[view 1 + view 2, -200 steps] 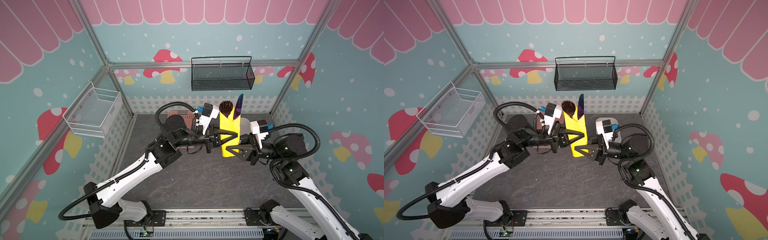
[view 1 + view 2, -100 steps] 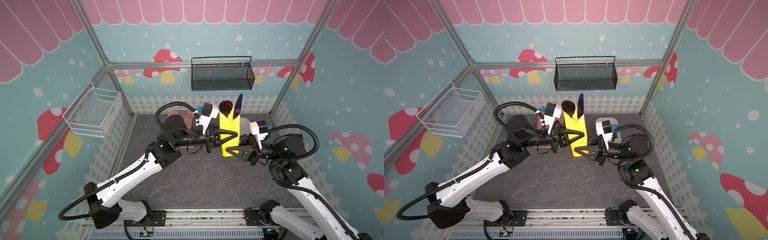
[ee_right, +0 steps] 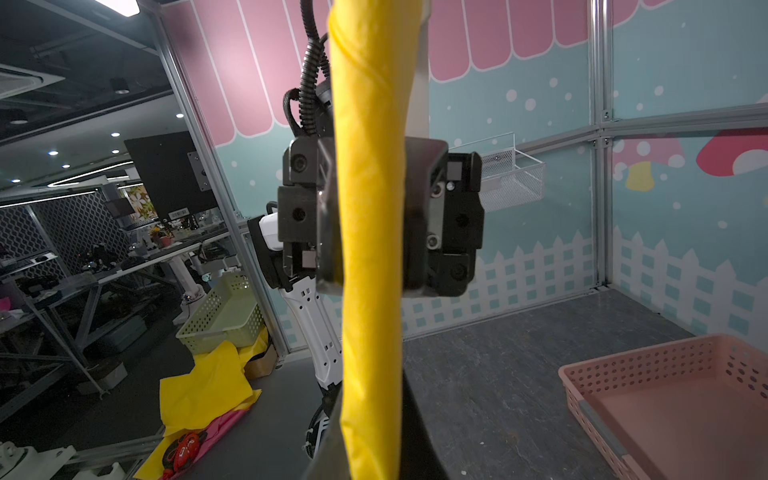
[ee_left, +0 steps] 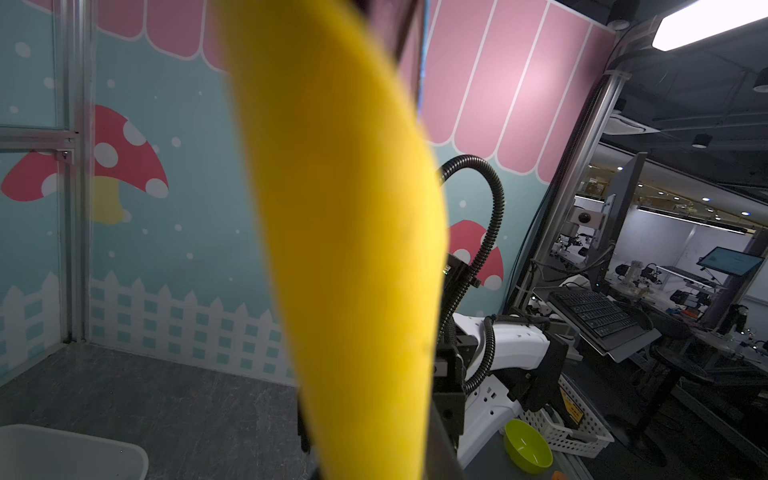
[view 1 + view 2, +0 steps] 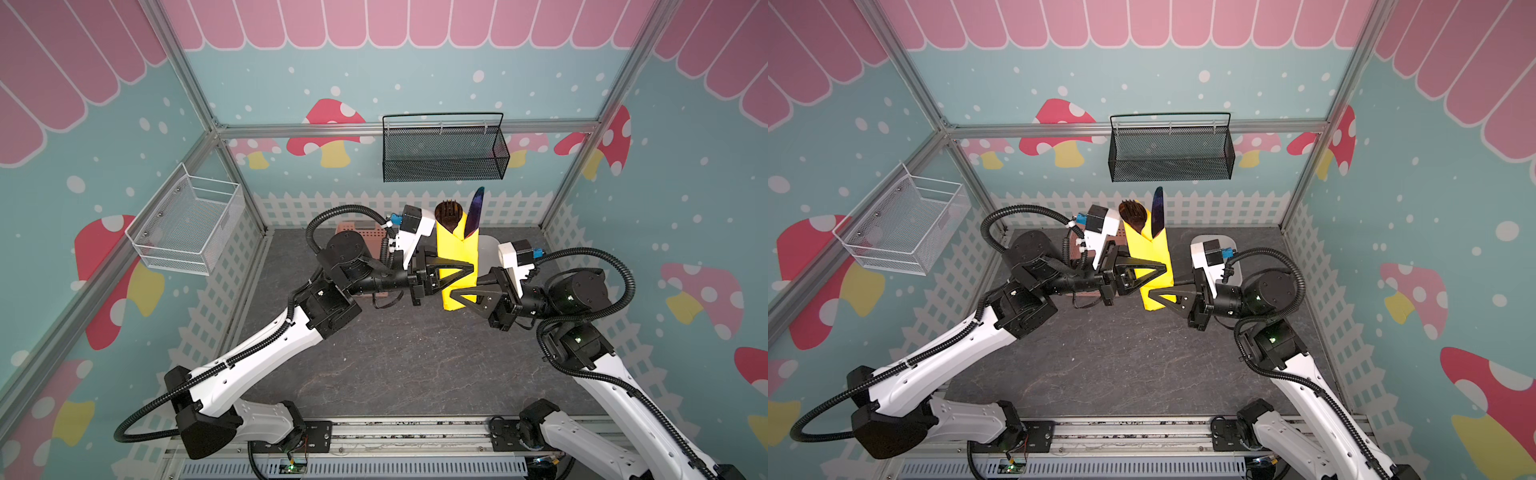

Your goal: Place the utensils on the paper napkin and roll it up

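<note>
Item under inspection: the paper napkin [image 5: 455,253], yellow, is rolled into a narrow tube and held upright in the air above the surface [image 5: 395,361], toward the middle of its back edge. In both top views the utensils stand inside it. The tined head of the fork [image 5: 449,214] and the violet blade of the knife [image 5: 475,212] project from its open top. A spoon cannot be made out separately.

Left hand [image 5: 461,272]: it reaches in from the left at about mid-height of the roll. In the right wrist view its fingers [image 3: 422,216] flank the tube closely on both sides. Whether they press on it or stand just clear cannot be told.

Right hand [image 5: 457,294]: it reaches in from the right, lower on the roll, and is clamped on the tube near its bottom end.

Surroundings: a pink basket [image 3: 665,407] rests on the surface near the back edge, behind the left arm.
</note>
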{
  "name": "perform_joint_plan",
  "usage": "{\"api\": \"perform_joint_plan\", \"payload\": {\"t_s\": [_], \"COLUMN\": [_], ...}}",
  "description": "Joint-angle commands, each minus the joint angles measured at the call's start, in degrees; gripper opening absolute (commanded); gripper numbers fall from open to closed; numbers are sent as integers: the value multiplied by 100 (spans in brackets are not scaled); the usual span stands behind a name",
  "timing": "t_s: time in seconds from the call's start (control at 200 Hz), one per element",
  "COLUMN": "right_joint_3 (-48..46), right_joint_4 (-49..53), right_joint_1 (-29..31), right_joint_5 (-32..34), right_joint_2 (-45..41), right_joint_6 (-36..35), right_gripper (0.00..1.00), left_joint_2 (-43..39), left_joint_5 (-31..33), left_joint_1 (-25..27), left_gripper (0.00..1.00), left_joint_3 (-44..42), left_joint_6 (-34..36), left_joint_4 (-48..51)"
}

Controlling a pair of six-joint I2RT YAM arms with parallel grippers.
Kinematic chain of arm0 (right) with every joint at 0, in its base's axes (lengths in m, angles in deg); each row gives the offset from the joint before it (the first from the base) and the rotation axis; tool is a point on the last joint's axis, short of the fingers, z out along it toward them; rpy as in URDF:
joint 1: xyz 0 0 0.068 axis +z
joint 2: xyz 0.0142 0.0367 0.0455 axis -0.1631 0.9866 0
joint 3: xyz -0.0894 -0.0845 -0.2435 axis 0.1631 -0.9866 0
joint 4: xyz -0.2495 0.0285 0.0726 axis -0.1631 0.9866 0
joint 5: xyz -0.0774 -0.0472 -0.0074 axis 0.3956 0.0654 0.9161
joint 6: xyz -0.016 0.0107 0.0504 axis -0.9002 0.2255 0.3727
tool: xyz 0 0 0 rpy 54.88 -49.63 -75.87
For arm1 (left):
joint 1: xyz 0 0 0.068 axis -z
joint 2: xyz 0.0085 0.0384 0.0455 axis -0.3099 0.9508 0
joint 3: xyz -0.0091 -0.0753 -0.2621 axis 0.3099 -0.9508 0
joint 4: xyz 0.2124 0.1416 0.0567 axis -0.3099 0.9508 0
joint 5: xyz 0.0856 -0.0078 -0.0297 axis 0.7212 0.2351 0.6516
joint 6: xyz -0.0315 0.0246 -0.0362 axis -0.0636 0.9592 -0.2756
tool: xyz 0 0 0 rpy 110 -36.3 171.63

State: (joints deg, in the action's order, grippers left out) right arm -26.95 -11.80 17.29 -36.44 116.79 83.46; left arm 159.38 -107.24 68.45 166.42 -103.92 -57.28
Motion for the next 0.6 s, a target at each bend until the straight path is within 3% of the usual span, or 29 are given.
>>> {"api": "perform_joint_plan", "payload": {"t_s": [0.0, 0.215, 0.595], "right_joint_3": [-9, 0, 35], "right_joint_4": [-399, -467, -621], "right_joint_1": [-7, -5, -6], "right_joint_5": [126, 253, 256], "right_joint_2": [-129, -202, -121], "right_joint_6": [-48, -72, 15], "right_gripper": [3, 2, 2], "left_joint_2": [-246, -404, -453], "left_joint_5": [75, 103, -12], "left_joint_1": [15, 12, 15], "left_gripper": [26, 34, 30], "left_joint_3": [-111, -428, -582], "left_joint_6": [2, -66, -79], "left_joint_4": [-245, -293, -329]}}
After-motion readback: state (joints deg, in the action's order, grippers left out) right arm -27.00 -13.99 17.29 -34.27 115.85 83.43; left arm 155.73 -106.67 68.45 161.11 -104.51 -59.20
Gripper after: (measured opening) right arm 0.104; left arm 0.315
